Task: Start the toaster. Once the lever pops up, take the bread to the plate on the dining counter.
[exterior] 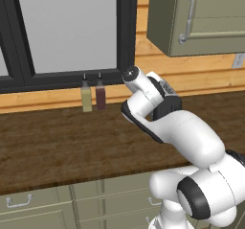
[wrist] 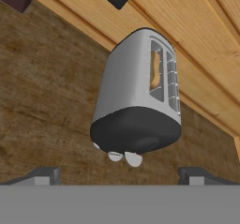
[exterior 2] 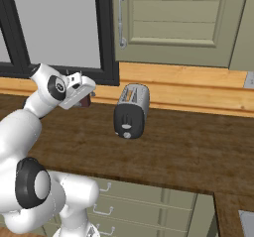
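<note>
Both gripper [wrist: 120,174] fingertips (spread wide, empty) hang just short of the toaster [wrist: 136,96].

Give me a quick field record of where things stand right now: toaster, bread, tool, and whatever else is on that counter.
toaster: upright on the wood counter, near the back wall, dark knob end facing the robot
bread: tan slice sitting in one top slot
tool: open, empty, short of the toaster's dark end, not touching
bottles: one pale, one dark red, side by side under the window
task state: toaster not yet touched
</note>
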### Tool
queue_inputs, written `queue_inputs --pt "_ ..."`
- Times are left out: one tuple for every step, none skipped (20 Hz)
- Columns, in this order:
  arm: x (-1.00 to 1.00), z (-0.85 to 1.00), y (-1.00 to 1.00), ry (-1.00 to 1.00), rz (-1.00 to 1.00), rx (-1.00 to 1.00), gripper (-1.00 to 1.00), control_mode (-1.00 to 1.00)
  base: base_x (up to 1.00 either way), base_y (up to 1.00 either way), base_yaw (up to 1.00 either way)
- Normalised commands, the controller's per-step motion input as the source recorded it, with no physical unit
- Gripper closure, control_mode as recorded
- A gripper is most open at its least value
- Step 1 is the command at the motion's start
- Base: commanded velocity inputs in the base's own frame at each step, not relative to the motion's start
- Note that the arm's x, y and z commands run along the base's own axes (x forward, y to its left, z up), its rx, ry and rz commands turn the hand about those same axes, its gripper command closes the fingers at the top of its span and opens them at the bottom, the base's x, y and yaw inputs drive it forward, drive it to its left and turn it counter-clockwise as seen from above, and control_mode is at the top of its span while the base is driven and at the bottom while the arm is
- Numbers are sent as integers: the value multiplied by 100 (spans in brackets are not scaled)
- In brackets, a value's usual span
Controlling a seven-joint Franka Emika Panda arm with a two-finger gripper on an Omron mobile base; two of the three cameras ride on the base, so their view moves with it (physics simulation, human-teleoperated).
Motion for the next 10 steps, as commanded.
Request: queue_inputs --pt "0 0 0 0 0 0 -100 -100 0 0 0" --pt "0 0 0 0 0 0 -100 -100 0 0 0" --pt "0 0 0 0 0 0 -100 -100 0 0 0" --pt "0 0 0 0 0 0 -100 -100 0 0 0" --pt "0 0 0 0 0 0 -100 -100 0 0 0" --pt "0 0 0 0 0 0 -100 -100 0 0 0" --pt "0 0 0 0 0 0 -100 -100 0 0 0" --pt "0 0 0 0 0 0 -100 -100 0 0 0" --pt "0 0 0 0 0 0 -100 -100 0 0 0" --pt "0 0 0 0 0 0 -100 -100 0 0 0"
